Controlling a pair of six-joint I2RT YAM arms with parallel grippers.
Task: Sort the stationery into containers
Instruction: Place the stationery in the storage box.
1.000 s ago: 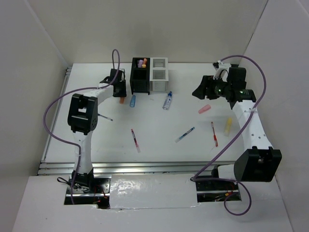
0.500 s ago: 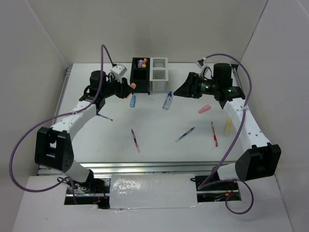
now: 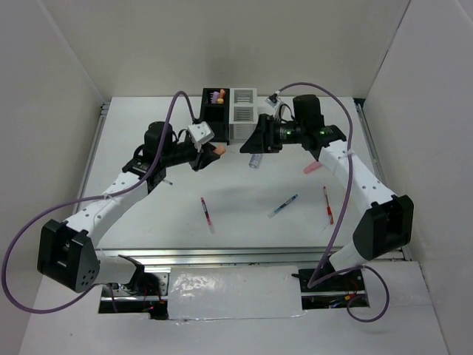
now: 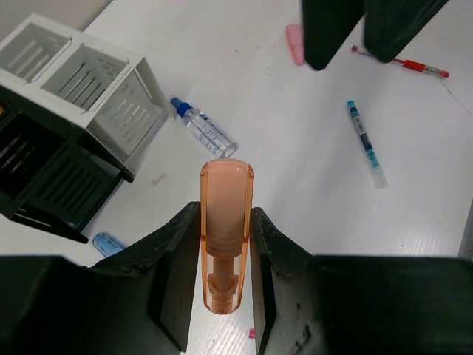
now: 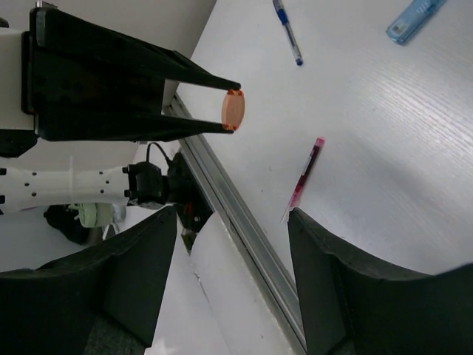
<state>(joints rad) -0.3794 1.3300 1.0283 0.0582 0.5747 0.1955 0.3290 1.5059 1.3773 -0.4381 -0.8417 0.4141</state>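
On the black pen box's (image 3: 215,122) near side, pinches an orange marker (image 4: 226,194) in left gripper (image 4: 225,214); holds right gripper (image 5: 233,220) spread, empty.

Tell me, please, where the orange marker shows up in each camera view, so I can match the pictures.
Top external: the orange marker is left of centre, just in front of the black box, held in the left gripper.
Left wrist: lower centre, standing upright in the picture between the fingers.
Right wrist: upper centre, seen end-on as a small disc.
Shared landmark: the left gripper's black fingers on either side of it.
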